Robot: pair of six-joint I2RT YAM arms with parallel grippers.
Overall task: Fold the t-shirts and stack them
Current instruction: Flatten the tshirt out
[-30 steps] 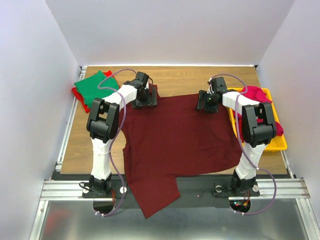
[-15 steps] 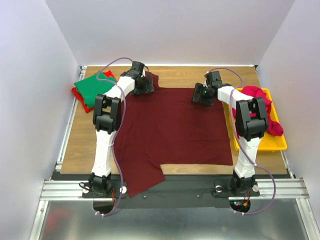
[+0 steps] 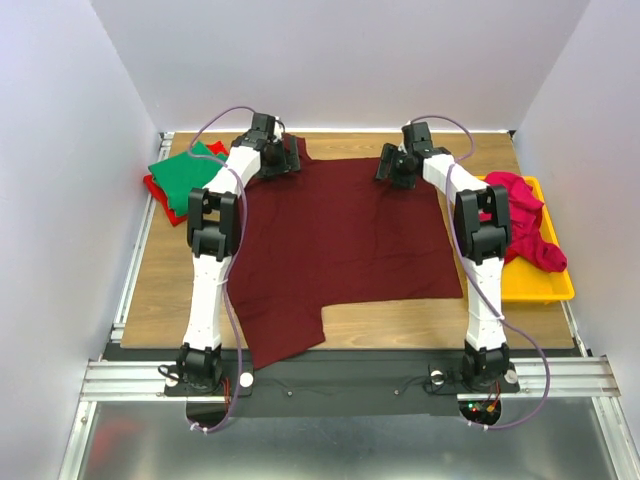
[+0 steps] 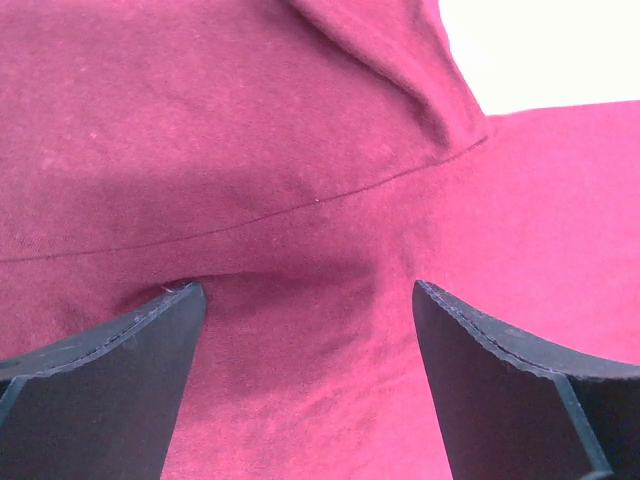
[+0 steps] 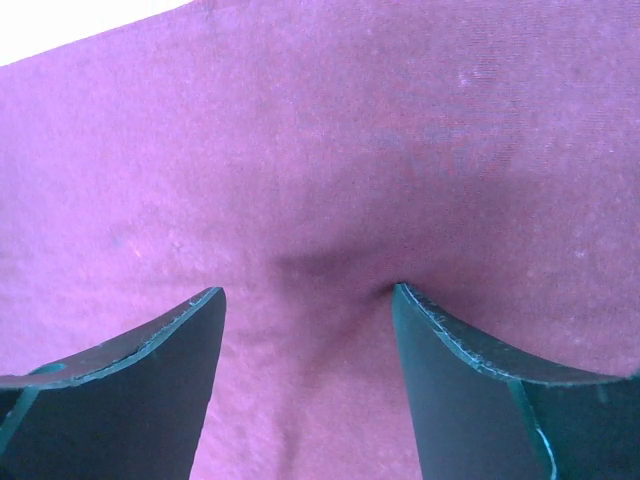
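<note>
The dark maroon t-shirt [image 3: 340,240] lies spread flat on the wooden table, with one sleeve reaching the near edge at the left. My left gripper [image 3: 285,160] is at its far left corner and my right gripper [image 3: 390,168] at its far right corner. In the left wrist view my gripper [image 4: 310,300] has its jaws wide apart and pressed onto the maroon cloth [image 4: 300,150]. In the right wrist view my gripper [image 5: 308,295] stands the same way on the cloth [image 5: 330,150]. Neither gripper pinches the cloth.
A folded green t-shirt [image 3: 185,172] lies on a red one [image 3: 152,186] at the far left. A crumpled pink-red shirt [image 3: 525,225] lies in the yellow tray [image 3: 535,285] at the right. White walls close in the back and sides.
Both arms have stretched toward the back wall and dragged the maroon shirt away from the near edge. Its lower hem now lies on the table.
</note>
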